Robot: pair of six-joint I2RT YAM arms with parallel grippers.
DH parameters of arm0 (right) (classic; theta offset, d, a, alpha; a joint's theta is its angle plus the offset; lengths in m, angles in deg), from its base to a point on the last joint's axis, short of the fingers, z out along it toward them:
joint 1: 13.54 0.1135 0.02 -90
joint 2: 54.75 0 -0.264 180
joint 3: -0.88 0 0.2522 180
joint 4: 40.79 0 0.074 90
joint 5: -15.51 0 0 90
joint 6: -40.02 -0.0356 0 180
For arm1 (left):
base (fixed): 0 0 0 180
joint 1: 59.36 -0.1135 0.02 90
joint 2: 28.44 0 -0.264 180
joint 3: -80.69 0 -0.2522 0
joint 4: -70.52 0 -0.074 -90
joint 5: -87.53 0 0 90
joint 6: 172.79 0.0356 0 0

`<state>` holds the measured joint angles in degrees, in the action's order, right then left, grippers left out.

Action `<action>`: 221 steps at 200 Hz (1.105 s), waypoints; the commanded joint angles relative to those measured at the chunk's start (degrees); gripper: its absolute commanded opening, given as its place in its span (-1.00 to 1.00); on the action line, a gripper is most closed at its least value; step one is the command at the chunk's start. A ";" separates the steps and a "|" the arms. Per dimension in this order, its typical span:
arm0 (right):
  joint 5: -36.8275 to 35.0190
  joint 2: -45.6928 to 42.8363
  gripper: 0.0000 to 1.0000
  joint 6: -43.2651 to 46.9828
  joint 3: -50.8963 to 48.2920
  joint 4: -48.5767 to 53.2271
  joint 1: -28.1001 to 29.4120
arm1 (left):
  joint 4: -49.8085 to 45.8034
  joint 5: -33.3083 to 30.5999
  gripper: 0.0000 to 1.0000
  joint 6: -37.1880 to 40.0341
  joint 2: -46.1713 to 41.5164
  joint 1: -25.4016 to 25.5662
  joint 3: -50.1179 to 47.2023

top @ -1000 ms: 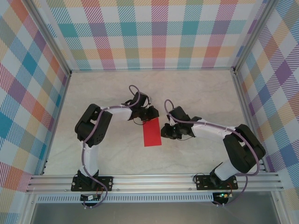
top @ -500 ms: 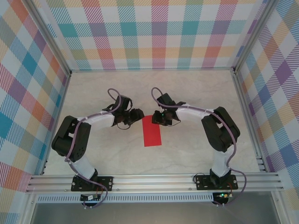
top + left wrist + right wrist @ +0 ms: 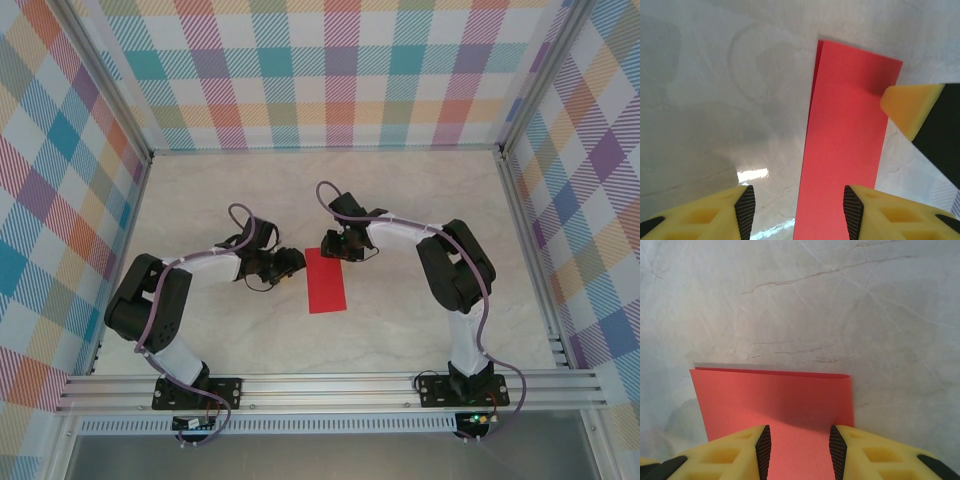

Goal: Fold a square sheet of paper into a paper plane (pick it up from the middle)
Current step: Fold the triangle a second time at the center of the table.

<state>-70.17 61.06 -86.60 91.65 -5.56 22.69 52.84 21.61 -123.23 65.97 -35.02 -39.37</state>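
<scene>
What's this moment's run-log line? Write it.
folded red paper sheet flat on table; left pincer open at its edge; right pincer open at far end

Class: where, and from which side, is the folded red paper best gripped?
The red paper lies flat, so pinch a long edge, probably the one beside the left gripper, coming low from the side: its layers gape slightly there.
</scene>
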 commanded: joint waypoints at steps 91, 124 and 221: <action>5.35 2.36 -0.21 -7.23 -4.94 -0.66 -3.09 | -0.29 11.95 0.24 -1.65 -1.82 3.71 -5.53; 5.68 2.62 -0.22 -7.36 -5.03 -0.51 -3.36 | 0.32 14.31 0.20 -2.84 -2.11 4.99 -6.43; 6.06 3.37 -0.23 -7.38 -5.29 -0.82 -3.62 | 1.99 16.48 -0.21 -3.44 -1.52 6.34 -6.89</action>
<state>-62.33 60.93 -93.14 88.92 -9.58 19.43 55.26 36.53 -126.51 64.79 -29.42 -45.80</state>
